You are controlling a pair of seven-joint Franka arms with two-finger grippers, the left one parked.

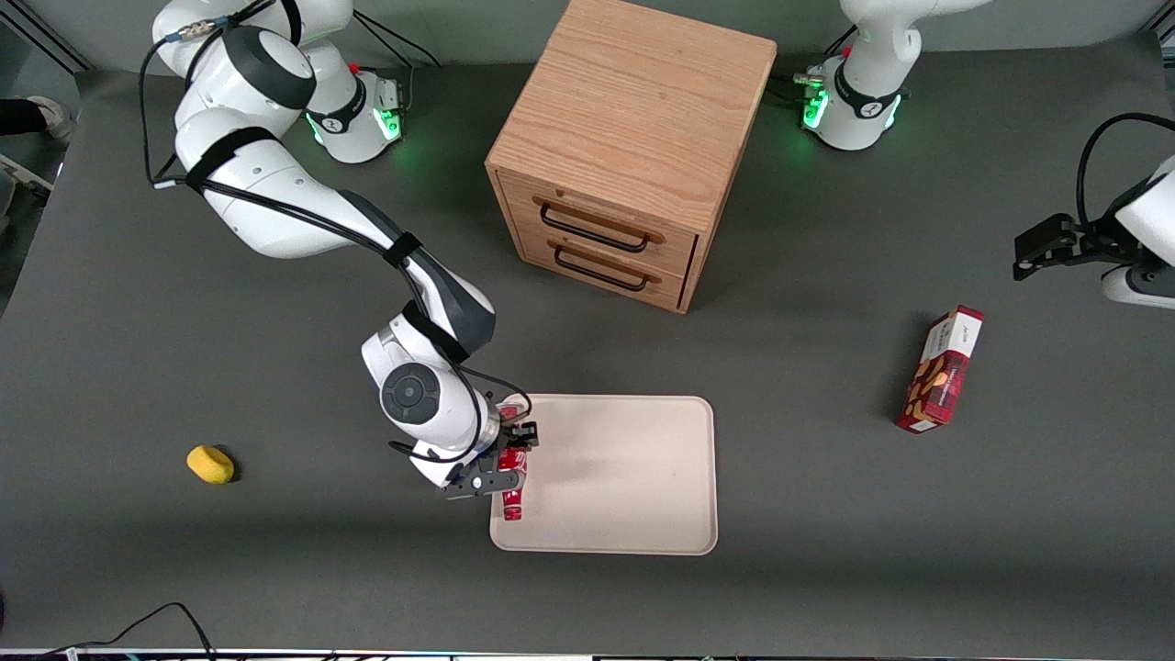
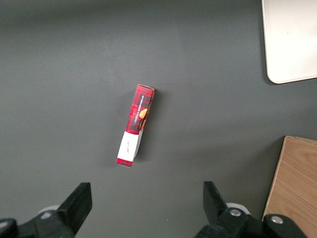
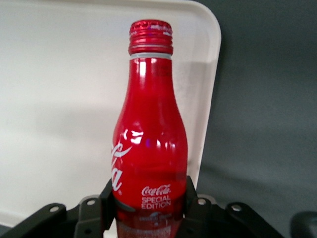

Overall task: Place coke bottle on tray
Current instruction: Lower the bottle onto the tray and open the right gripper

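One pincer: the pincer [image 1: 508,464] is over the edge of the tray nearest the working arm's end of the worktop, and it is clamped on the coke bottle.
Coke bottle: the coke bottle [image 3: 150,144] is red with white letters and a red cap. The black fingers [image 3: 106,198] press on both sides of its lower part. From the front it [image 1: 512,500] lies over the tray's edge, with one end sticking out past the pincer toward the front camera.
Touching or not: I cannot tell if the bottle rests on the tray or hangs just above it.
Tray: the tray [image 1: 633,468] is big, flat and beige. It sits on the dark worktop [image 1: 826,551], nearer to the front camera than the drawer box.
Drawer box: the wooden drawer box [image 1: 624,147] has two drawers with dark handles.
Snack box: the red snack box [image 1: 941,369] lies toward the parked arm's end of the worktop, well apart from the tray.
Yellow thing: a small yellow thing [image 1: 210,464] lies toward the working arm's end, well apart from the tray.
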